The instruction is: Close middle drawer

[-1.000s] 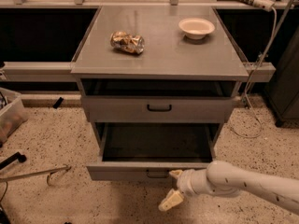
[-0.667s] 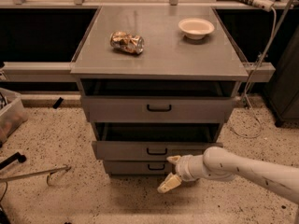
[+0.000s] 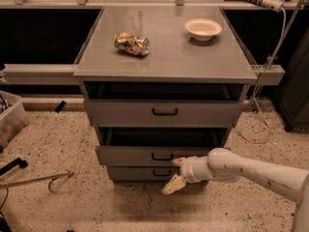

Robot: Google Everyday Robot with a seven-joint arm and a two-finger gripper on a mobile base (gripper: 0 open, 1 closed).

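The grey middle drawer [image 3: 130, 155] has a black handle [image 3: 162, 156]. The white tool [image 3: 176, 174], cream fingers spread, sits at its front. The grey bench [image 3: 193, 57] holds a cream bowl [image 3: 203, 29]. The floor [image 3: 72, 144] is black-speckled beige.

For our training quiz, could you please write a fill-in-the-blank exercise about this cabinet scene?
The bowl sits on the cabinet's ____. A crushed ____ lies near the bowl. The tool, fingers open, is beside the middle drawer's black ____.
Answers: top; can; handle.

Lab: robot hand [image 3: 171, 176] at grey cabinet [image 3: 164, 62]
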